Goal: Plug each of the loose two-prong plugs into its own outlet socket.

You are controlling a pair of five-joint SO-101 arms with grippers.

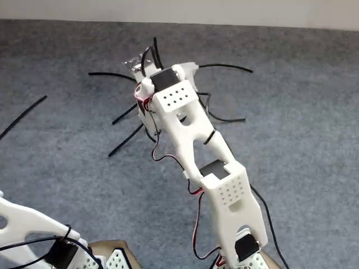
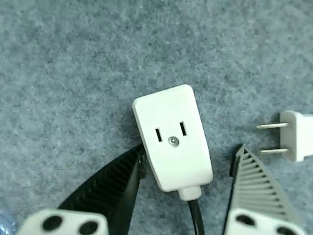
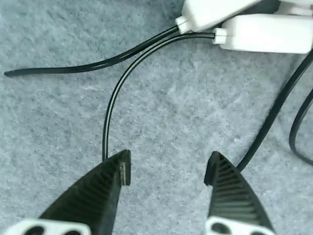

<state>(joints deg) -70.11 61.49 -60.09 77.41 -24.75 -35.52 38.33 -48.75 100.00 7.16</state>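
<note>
A white outlet socket [image 2: 172,139] lies face up on the grey carpet, its black cord running back between my left gripper's fingers. My left gripper [image 2: 190,154] is open and straddles the socket's cord end; the dark finger [image 2: 122,176] sits against the socket's side, the grey finger [image 2: 252,178] stands apart. A loose white two-prong plug [image 2: 293,136] lies beside the socket, prongs pointing toward it. My right gripper [image 3: 168,167] is open over bare carpet, with two white plug bodies [image 3: 266,33] and their black cords [image 3: 122,83] farther off. In the high view an arm [image 1: 190,129] stretches over the white pieces [image 1: 185,70].
Black cords [image 1: 112,74] fan out over the carpet from the cluster under the stretched arm. One separate cord [image 1: 22,117] lies at the far left. A second arm [image 1: 33,230] is folded at the near left corner. A dark cable [image 3: 274,117] curves past the right gripper.
</note>
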